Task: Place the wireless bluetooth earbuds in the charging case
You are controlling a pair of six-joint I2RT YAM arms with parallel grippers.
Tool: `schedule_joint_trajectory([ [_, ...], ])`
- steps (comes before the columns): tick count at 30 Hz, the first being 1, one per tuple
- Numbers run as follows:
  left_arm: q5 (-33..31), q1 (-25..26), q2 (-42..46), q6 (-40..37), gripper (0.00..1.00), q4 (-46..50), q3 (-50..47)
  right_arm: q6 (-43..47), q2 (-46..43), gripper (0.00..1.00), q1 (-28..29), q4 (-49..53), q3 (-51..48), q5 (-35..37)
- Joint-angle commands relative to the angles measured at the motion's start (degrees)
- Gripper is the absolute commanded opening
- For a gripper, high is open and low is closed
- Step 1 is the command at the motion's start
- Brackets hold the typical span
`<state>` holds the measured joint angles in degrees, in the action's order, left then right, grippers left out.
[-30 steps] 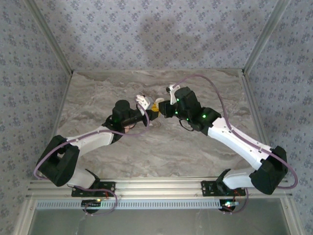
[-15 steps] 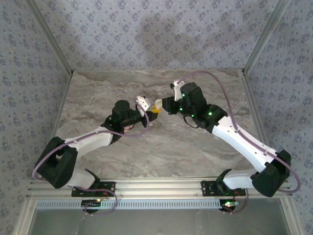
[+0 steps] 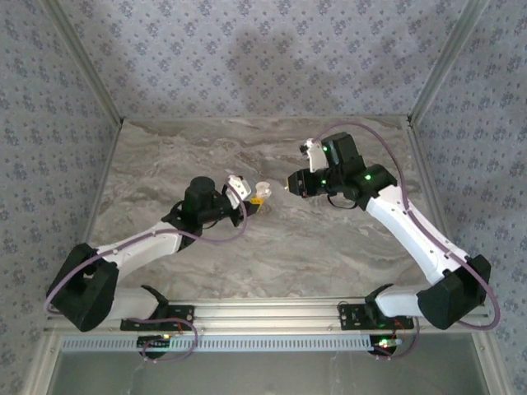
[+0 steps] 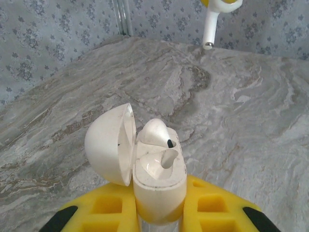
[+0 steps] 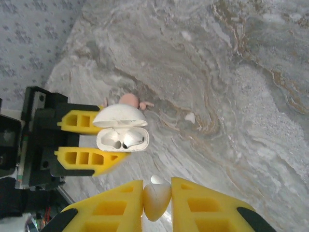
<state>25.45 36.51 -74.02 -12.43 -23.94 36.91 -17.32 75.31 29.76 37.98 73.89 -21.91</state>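
The top edge of the left wrist view cuts off the high earbud (image 4: 210,26), so just its stem and the lower part of its head show. The charging case sits just above the bottom edge. In the right wrist view, the case hides most of a small pink thing (image 5: 129,99).

Two robot arms: the left arm (image 3: 152,239) and the right arm (image 3: 412,234) have white shells, bulky black joint housings and black bases. A thin purple cable (image 3: 362,127) loops along each. Small green lights (image 3: 366,174) dot the right wrist. The left gripper (image 4: 159,215) and right gripper (image 5: 157,200) have bright yellow fingers (image 5: 183,193) with square recesses.
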Motion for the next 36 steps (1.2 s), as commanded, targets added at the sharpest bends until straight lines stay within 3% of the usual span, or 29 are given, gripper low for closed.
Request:
schedule_joint_trajectory([
  [1,2.48,0.45,2.45,-5.43,0.13,4.52,0.4,5.34,1.22,0.2,0.73,7.59,4.72,-0.77],
  [11,5.37,1.37,3.71,-13.14,0.13,7.83,0.29,5.96,3.89,0.2,6.11,6.82,6.21,-2.46],
  [19,4.26,1.68,3.97,-12.12,0.13,5.57,-0.07,2.34,5.1,0.2,8.56,1.4,3.38,-3.25],
  [36,5.57,1.69,2.92,-10.35,0.13,4.51,1.84,4.71,8.02,0.2,10.7,5.76,5.1,3.72],
])
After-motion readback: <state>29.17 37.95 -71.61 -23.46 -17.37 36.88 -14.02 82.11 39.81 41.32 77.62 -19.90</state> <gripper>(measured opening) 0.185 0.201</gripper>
